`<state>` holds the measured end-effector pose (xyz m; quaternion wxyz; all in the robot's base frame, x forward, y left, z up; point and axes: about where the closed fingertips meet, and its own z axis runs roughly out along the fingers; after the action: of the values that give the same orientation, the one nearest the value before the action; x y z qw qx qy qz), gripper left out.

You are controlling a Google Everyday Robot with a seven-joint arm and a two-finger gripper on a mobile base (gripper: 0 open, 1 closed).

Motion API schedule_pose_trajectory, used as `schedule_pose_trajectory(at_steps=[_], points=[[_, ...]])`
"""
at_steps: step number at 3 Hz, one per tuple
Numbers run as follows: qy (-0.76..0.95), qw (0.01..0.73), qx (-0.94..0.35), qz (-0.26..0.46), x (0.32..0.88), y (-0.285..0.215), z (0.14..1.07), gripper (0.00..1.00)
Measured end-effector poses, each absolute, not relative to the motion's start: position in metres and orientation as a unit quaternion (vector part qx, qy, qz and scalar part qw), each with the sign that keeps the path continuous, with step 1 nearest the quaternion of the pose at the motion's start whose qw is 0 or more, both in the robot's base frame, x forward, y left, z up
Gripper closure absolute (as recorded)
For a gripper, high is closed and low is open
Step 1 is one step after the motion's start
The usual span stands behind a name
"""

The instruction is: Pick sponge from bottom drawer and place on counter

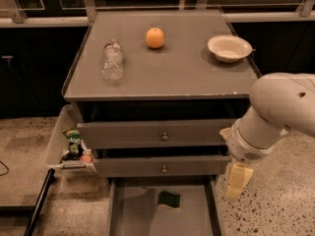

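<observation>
The sponge, dark green face up, lies flat in the bottom drawer, which is pulled out at the foot of the cabinet. My gripper hangs from the white arm at the right side of the cabinet. It is just above the drawer's right wall and to the right of the sponge, not touching it. The counter is the grey top of the cabinet above.
On the counter are a clear plastic bottle lying down, an orange and a white bowl. Two upper knobbed drawers are closed. A side bin on the left holds a green snack packet.
</observation>
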<state>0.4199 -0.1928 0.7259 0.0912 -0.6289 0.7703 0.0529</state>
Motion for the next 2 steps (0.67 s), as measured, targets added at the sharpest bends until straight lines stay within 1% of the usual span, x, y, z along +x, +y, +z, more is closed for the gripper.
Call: schedule_pose_trajectory(at_steps=[2], points=[[0.782, 0.057, -0.611, 0.111, 0.429, -0.191, 0.604, 0.0]])
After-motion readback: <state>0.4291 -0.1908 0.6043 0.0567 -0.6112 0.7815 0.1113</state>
